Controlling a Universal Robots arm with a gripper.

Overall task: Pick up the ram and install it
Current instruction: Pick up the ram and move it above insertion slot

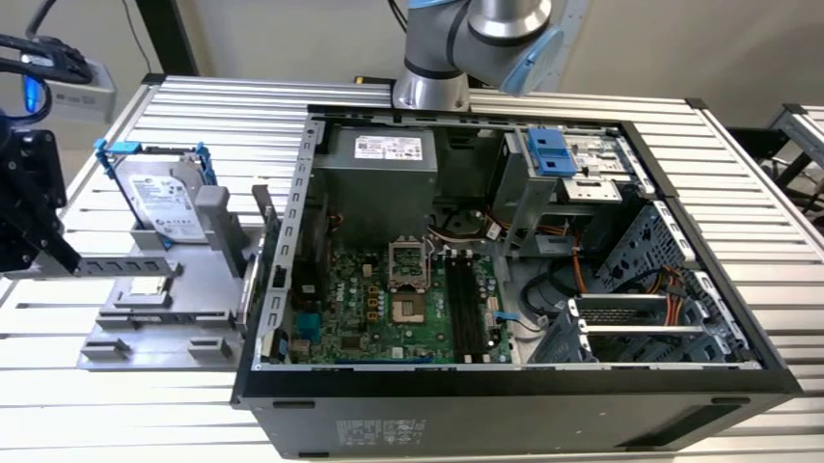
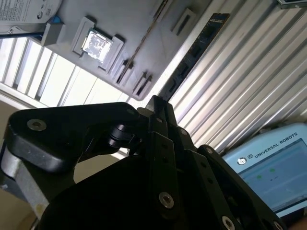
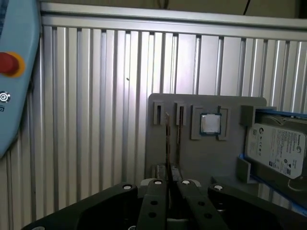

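While my gripper [image 2: 154, 103] clamps one end of the ram [image 2: 193, 54], it juts out straight. Light, stiff, fragile, I reckon; pinching flat faces suits it.

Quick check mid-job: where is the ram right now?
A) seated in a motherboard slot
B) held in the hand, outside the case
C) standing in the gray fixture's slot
B: in the second wrist view the ram juts from the tip of the closed hand over the slatted table, clear of the gray fixture.
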